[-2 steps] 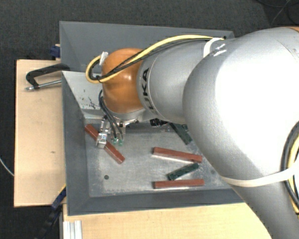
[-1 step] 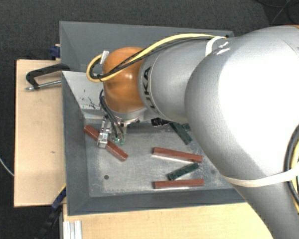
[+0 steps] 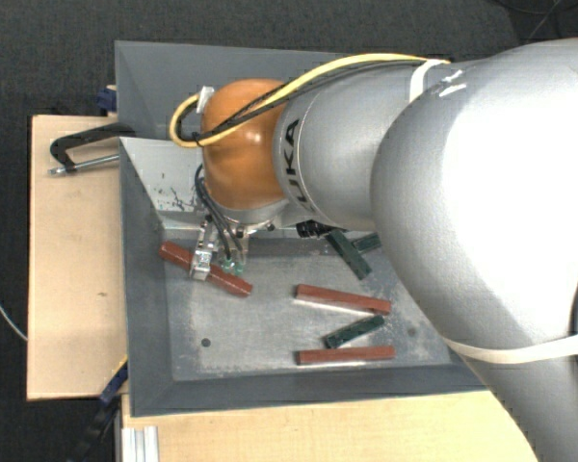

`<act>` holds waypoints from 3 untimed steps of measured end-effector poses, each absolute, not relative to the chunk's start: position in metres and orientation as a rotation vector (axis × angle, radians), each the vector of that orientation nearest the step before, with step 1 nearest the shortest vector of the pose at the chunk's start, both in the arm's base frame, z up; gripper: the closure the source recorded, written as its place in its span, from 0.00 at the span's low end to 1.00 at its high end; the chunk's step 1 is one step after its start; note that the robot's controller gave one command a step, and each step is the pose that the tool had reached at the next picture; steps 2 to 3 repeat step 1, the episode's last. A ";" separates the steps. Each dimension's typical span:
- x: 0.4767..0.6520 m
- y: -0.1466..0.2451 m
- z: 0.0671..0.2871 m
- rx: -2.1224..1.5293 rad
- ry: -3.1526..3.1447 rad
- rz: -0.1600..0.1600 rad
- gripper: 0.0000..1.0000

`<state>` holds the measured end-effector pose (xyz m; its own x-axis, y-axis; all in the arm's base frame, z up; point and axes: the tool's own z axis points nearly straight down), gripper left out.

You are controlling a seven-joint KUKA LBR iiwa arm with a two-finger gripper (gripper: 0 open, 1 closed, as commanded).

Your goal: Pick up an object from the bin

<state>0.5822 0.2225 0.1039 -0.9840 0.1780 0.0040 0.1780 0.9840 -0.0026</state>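
Claw (image 3: 218, 263) is lowered into the left part of the grey metal bin (image 3: 146, 354), directly over the middle of a red-brown bar (image 3: 235, 282) that lies slantwise on the bin floor. It appears to touch that bar. How far the claw is open cannot be told, and a grasp is not confirmed. Bin contents toward the right: a second red-brown bar with a pale edge (image 3: 342, 300), a third red-brown bar (image 3: 345, 355) near the front wall, a dark green bar (image 3: 354, 331) between those two, and another dark green bar (image 3: 351, 254) close under the arm.
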 end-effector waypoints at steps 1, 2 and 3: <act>0.584 0.224 0.126 -0.280 -3.132 -0.004 1.00; 0.584 0.224 0.126 -0.280 -3.132 -0.004 1.00; 0.584 0.224 0.126 -0.280 -3.132 -0.004 1.00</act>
